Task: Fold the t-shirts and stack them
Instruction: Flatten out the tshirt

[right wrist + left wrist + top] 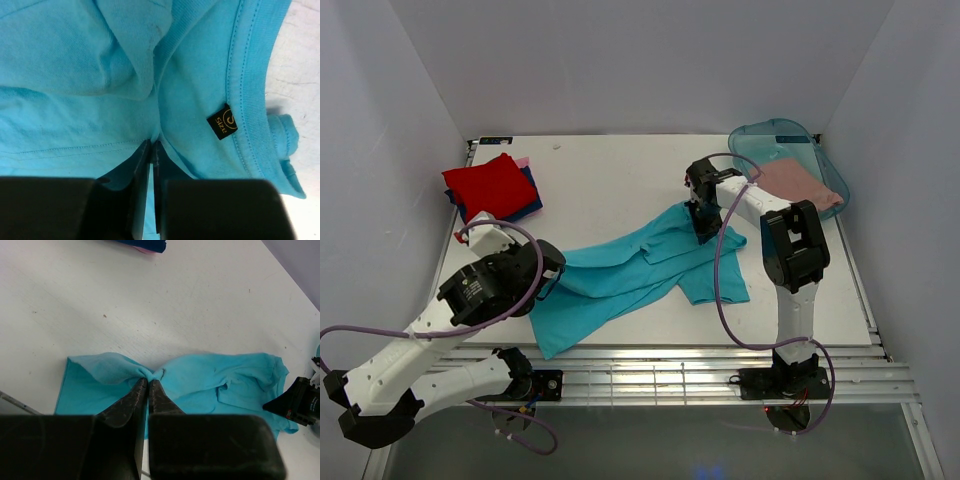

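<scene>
Pinching bunched folds of soft teal t-shirt [620,275], jaws of left gripper [149,381] and right gripper [151,145] are clamped.

The top external camera views the whole table [610,180] from above and behind. The left wrist camera looks obliquely across it; the right sits close over the teal t-shirt [610,285], shared by all views.

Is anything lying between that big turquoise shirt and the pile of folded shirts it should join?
Nothing visible. Only bare table lies between the teal t-shirt and the red-topped stack at the far left, though the left arm hangs over it. The left gripper and right gripper both pinch the shirt.
</scene>
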